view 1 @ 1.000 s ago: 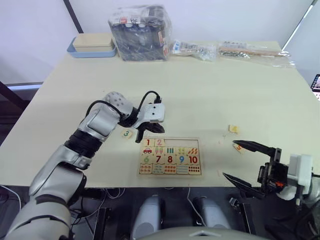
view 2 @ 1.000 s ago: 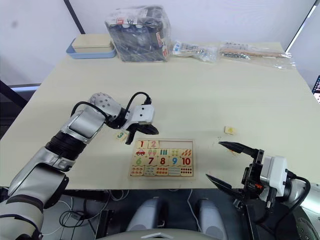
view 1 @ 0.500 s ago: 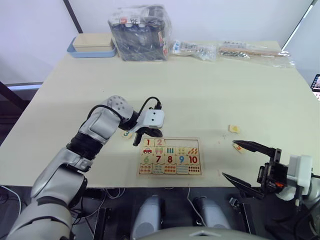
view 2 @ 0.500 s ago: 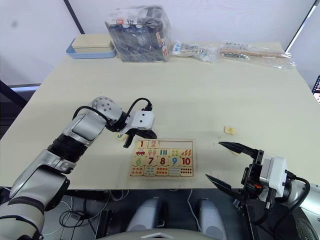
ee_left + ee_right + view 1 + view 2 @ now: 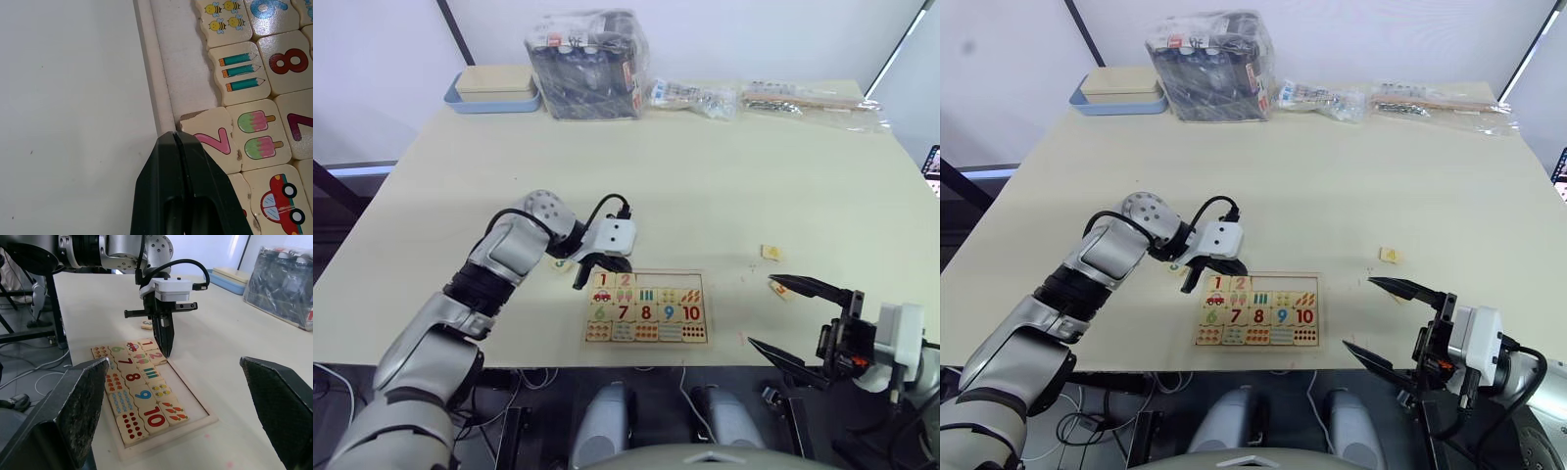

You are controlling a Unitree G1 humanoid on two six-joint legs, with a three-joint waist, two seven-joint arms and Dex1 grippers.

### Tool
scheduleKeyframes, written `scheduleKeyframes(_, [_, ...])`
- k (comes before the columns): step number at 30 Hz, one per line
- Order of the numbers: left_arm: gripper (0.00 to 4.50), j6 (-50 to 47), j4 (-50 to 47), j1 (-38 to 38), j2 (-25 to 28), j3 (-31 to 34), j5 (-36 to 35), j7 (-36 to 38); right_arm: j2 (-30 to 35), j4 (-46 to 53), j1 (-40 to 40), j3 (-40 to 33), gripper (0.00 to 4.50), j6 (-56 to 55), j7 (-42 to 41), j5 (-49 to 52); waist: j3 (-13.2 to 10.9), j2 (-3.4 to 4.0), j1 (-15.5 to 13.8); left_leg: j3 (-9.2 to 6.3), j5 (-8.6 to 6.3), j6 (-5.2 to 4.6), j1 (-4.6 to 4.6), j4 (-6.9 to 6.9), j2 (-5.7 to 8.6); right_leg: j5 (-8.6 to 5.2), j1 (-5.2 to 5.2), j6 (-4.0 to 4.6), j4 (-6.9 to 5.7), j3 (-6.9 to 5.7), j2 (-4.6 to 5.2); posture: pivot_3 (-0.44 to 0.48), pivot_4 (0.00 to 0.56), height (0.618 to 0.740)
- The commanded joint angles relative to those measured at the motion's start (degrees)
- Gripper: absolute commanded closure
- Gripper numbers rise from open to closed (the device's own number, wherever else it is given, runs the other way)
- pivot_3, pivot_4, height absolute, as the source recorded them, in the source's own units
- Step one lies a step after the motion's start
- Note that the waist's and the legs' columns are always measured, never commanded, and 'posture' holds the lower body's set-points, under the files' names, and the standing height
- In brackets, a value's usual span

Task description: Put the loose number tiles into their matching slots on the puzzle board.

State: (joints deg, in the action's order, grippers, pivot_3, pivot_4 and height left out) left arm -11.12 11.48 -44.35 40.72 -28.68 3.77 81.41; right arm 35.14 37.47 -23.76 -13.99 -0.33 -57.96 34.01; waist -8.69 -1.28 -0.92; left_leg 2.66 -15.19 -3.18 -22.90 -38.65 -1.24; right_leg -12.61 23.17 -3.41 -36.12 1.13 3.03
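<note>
Nearest to me, my right gripper (image 5: 803, 318) hangs off the front edge of the worktop (image 5: 724, 186), its fingers spread wide and holding nothing. Just beyond its upper finger one loose tile (image 5: 780, 288) with an orange digit lies on the worktop, and a little further back a second tile (image 5: 771, 253) sits alone; I cannot read either digit for certain.

Next comes the puzzle board (image 5: 647, 305), flat near the front edge. Tiles 1 (image 5: 603, 279) and 2 (image 5: 215, 137) sit in the board's far row, with the slots next to the 2 bare. In the left wrist view the 2 looks slightly askew, its corner lifted or chipped against the raised rim.

My left gripper (image 5: 177, 147) is at that far rim, its fingers pressed together with nothing between them, their tip touching or almost touching the rim just beside the 2. I judge it is nudging that tile to seat it. The green 3 tile (image 5: 562, 262) lies on the worktop just off the board's far left corner, partly behind the left arm.

The risks I see: pushing with closed fingers could tip the 2 up over the rim or shove the light board across the worktop. The left arm could also brush the 3 and knock it away. And the orange tile near the right gripper sits well in from the edge, but a clumsy reach could still knock it away.
</note>
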Motion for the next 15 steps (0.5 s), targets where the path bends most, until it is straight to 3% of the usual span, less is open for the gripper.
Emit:
scheduleKeyframes(1, [4.46, -0.44, -1.48, 0.07, 0.29, 1.25, 0.45, 0.08, -0.05, 0.9, 0.31, -0.07, 0.0, -0.95, 0.14, 0.46, 0.0, 0.0, 0.0, 0.0, 0.0, 0.0, 0.0, 0.0, 0.0, 0.0, 0.0, 0.0, 0.0, 0.0, 0.0, 0.0, 0.15, 0.74])
scheduleKeyframes(5, [4.46, -2.6, -1.68, -0.07, 0.06, 4.22, -1.43, -1.88, -0.09, 0.73, 0.59, 0.16, 0.0, -1.06, 0.12, 0.27, 0.0, 0.0, 0.03, 0.0, 0.0, 0.0, 0.0, 0.0, 0.0, 0.0, 0.0, 0.0, 0.0, 0.0, 0.0, 0.0, 0.15, 0.74])
scheduleKeyframes(10, [4.46, -11.07, -7.95, 2.6, -0.06, 12.28, -8.88, -4.29, -0.79, -0.2, 2.05, 0.57, 0.0, -0.49, 1.42, 0.23, 0.0, 0.0, 0.11, 0.0, 0.0, 0.0, 0.0, 0.0, -0.04, 0.01, 0.01, -0.03, 0.0, 0.0, 0.01, 0.0, 0.15, 0.74])
scheduleKeyframes(15, [4.46, -22.81, -18.02, 9.84, -0.71, 22.93, -15.03, -13.89, -1.37, -2.18, 7.04, 2.16, 0.0, 3.29, 5.77, 0.19, 0.0, 0.0, 0.2, -0.04, 0.0, 0.0, 0.03, 0.01, -0.09, 0.04, 0.01, -0.07, -0.08, -0.02, 0.02, 0.0, 0.15, 0.74])
